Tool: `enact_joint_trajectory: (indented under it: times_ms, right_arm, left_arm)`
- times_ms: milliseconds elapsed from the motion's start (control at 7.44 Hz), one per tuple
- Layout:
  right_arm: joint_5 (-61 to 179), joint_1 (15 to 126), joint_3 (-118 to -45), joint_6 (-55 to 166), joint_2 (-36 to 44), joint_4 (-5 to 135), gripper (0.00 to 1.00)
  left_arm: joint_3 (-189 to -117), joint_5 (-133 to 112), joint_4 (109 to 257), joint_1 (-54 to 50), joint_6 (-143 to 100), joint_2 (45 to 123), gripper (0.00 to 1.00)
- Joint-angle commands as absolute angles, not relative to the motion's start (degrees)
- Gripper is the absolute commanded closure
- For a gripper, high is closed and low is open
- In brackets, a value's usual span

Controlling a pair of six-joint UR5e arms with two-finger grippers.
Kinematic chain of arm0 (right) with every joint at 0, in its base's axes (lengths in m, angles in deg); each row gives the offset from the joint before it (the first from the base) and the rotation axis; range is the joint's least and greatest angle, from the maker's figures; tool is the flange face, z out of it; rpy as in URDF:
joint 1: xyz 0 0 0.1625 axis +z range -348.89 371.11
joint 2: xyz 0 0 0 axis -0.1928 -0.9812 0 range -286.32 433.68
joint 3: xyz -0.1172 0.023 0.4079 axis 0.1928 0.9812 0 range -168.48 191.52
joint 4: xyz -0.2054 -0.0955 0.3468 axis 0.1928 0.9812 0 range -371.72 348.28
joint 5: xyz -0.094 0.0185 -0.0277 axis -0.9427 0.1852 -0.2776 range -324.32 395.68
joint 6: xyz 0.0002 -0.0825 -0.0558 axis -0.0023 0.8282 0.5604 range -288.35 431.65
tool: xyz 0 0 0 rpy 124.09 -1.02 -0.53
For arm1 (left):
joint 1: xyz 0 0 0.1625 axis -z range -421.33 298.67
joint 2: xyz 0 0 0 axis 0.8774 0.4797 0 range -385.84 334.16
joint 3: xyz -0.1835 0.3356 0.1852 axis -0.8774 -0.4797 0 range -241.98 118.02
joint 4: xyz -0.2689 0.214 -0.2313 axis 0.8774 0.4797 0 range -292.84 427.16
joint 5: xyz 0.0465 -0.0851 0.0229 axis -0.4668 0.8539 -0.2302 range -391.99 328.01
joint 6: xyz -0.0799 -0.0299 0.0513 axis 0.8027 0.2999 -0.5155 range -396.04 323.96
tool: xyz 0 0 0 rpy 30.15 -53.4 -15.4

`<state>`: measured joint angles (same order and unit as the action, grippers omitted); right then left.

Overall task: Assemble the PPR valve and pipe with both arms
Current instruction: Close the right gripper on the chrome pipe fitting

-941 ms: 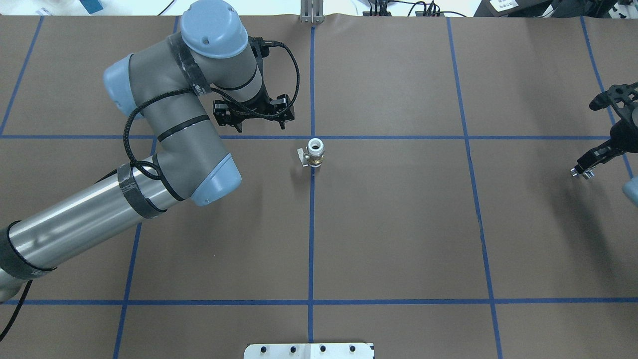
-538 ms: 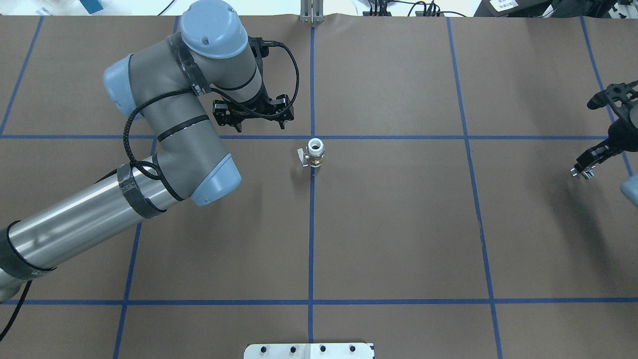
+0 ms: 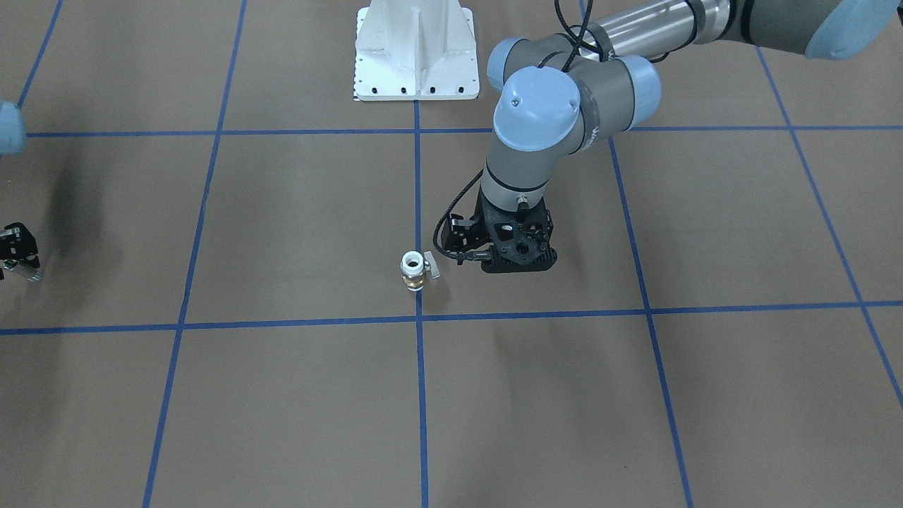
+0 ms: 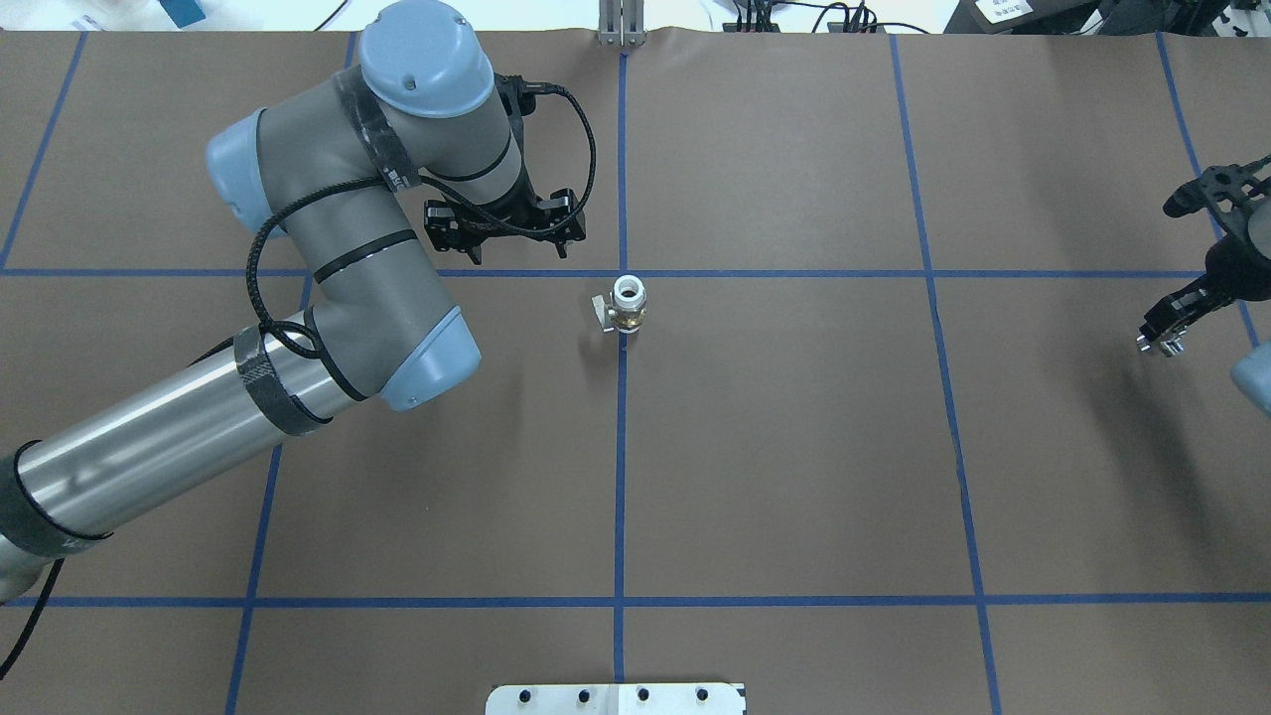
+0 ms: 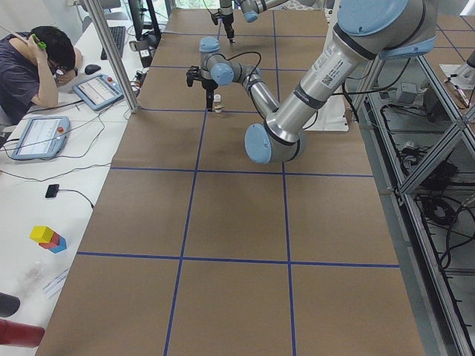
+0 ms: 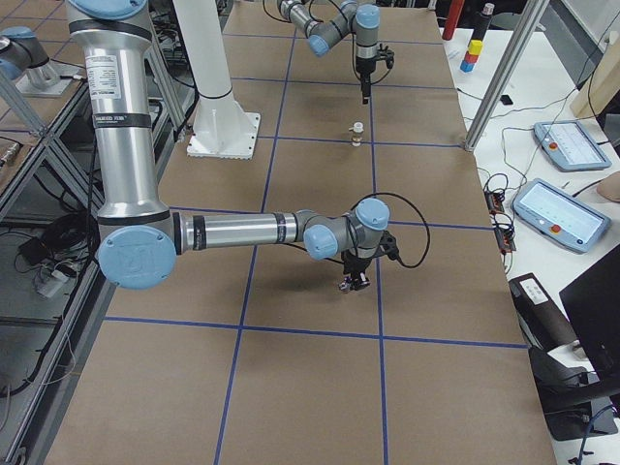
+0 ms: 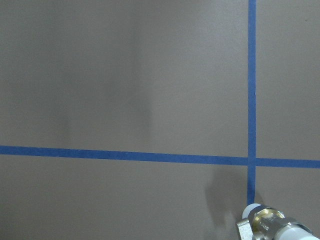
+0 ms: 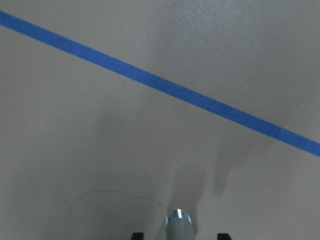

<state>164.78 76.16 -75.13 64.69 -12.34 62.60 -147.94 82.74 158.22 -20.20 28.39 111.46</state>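
We begin at the left gripper (image 4: 519,250): it points down toward the table (image 4: 794,447), its two fingers stand apart, and nothing is between them. In the overhead view the PPR valve (image 4: 628,303) is near this gripper, at about 4 o'clock from it, and does not touch it. The valve stands upright with one white collar on top. It sits on the middle blue tape line (image 4: 621,477), just at the robot's side of a crossing of the lines, and its grey lever (image 4: 600,310) sticks out toward 9 o'clock. The left wrist camera catches only a part of the valve, at about 5 o'clock at its lower edge. The right gripper (image 4: 1157,336) is well apart from the valve, at about 3 o'clock from it in the overhead view, close to that side of the table. It is part open around the pipe (image 4: 1164,347), not yet holding it, above the paper, where a soft shadow lies. In the front-facing view the white pedestal (image 3: 415,53) stands at 12 o'clock from the valve.
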Motion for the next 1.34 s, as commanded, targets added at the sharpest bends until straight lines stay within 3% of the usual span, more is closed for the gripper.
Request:
enact_joint_trajectory:
  times_ms: [0,1210]
  right_arm:
    - [164.71,76.07,-75.06,64.89,-12.37,62.63,0.42]
    - [165.32,76.07,-74.79,64.8,-12.45,63.34,0.46]
  left_arm:
    - [-147.94,82.8,158.22,-20.2,28.39,111.54,0.0]
    - [-148.64,83.06,158.39,-20.2,28.47,111.45,0.0]
